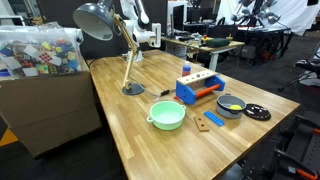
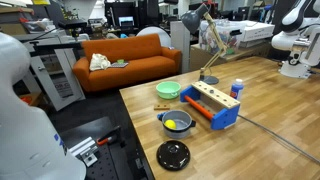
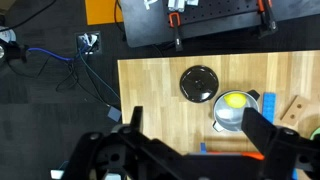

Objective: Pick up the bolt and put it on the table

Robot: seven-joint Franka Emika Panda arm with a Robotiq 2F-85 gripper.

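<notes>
The light wooden table point(image 1: 130, 110) holds a blue toy tool bench point(image 1: 198, 86) with pegs on top and an orange part on its front. Beside it stand a grey pot point(image 1: 231, 105) with a yellow piece point(image 3: 234, 99) inside, a black lid point(image 1: 257, 112), a green bowl point(image 1: 167, 115) and a small blue piece point(image 1: 214, 121) next to a brown one. I cannot tell for sure which piece is the bolt. In the wrist view my gripper point(image 3: 197, 125) is open and empty, high above the table near the pot point(image 3: 236, 110) and lid point(image 3: 199, 83).
A grey desk lamp point(image 1: 100, 20) stands at the table's back. A box of small items point(image 1: 40, 55) sits beside the table. The bench point(image 2: 212, 105), bowl point(image 2: 168, 90), pot point(image 2: 177, 123) and lid point(image 2: 173, 154) cluster near one table edge. An orange sofa point(image 2: 125, 60) stands beyond.
</notes>
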